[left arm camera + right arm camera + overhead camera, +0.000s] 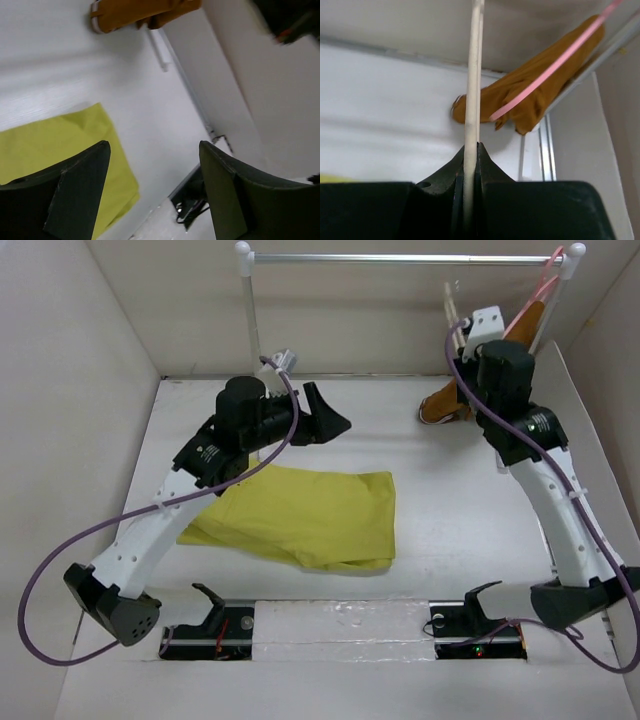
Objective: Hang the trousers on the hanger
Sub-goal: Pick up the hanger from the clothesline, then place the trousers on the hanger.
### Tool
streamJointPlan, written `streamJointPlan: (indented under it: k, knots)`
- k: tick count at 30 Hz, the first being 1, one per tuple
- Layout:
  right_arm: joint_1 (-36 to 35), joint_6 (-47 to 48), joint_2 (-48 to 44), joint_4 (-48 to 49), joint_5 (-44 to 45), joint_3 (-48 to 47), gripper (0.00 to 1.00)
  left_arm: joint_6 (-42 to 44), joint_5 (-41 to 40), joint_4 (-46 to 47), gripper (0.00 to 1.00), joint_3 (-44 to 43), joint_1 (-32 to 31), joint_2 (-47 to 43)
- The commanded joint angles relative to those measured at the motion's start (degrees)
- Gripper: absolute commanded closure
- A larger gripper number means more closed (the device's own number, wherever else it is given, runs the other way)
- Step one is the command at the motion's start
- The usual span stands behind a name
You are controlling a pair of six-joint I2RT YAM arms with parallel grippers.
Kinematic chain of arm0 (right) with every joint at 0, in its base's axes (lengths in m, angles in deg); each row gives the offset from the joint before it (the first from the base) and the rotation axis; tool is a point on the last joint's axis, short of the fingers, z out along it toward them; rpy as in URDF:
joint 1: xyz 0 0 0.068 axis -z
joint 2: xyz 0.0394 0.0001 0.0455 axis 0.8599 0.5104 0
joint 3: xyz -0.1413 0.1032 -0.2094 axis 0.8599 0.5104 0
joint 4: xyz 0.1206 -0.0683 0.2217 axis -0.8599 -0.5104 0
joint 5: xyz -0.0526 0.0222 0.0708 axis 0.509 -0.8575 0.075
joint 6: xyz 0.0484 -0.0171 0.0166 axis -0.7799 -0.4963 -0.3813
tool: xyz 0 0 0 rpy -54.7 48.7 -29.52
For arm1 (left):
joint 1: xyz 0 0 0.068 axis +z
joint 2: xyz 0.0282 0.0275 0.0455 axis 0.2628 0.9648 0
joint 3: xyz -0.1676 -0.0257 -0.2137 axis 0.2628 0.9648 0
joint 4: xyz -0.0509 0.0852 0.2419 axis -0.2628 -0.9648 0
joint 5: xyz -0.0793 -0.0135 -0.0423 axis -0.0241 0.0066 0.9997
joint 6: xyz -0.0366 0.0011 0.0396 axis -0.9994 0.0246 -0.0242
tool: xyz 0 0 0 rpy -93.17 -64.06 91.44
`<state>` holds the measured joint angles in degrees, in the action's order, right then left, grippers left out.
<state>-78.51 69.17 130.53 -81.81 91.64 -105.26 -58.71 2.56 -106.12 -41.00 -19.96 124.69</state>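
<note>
The right gripper (470,150), raised at the back right near the metal rail (400,257), pinches the slim rod of the cream-white hanger (473,70) between jaws pressed together. The yellow-green trousers (310,515) lie folded flat on the table (450,490), well apart from the hanger, and the left gripper (152,150) hovers over their far edge with jaws spread and empty. The hanger probably needs to come down low beside the cloth, clear of the pink hanger (555,62) and rust-brown garment (530,100), gripped firmly so the thin rod cannot swivel.
</note>
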Motion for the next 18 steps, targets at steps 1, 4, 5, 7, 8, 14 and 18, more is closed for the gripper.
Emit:
streamJointPlan:
  k: [1, 4, 5, 7, 8, 14, 18]
  knots:
    - [-2.4, 2.6, -7.0, 4.8, -4.6, 7.5, 1.00, -5.2, 8.6, 5.2, 0.31, -5.2, -0.5, 2.8]
    - [-4.5, 2.1, -12.9, 5.4, -7.8, 18.3, 1.00, -8.6, 9.6, 7.7, 0.31, -7.5, -0.5, 6.0]
    - [-6.2, 1.4, -18.2, 5.5, -7.9, 26.2, 1.00, -8.8, 8.9, 8.2, 0.31, -8.6, -2.9, 8.6]
    - [-7.9, 1.2, -19.9, 5.5, -7.9, 28.7, 1.00, -8.7, 6.4, 8.3, 0.30, -9.1, -4.4, 9.4]
    - [-8.9, 0.8, -21.4, 5.5, -7.3, 31.1, 1.00, -8.7, 5.3, 8.4, 0.30, -9.4, -7.4, 11.8]
    - [-12.4, -2.2, -29.8, 5.5, -5.4, 43.5, 1.00, -17.9, 4.0, 16.8, 0.29, -7.4, -10.9, 20.0]
    - [-14.5, -3.4, -32.7, 5.3, -4.0, 46.6, 1.00, -22.9, 5.0, 23.2, 0.30, -4.6, -11.6, 22.1]
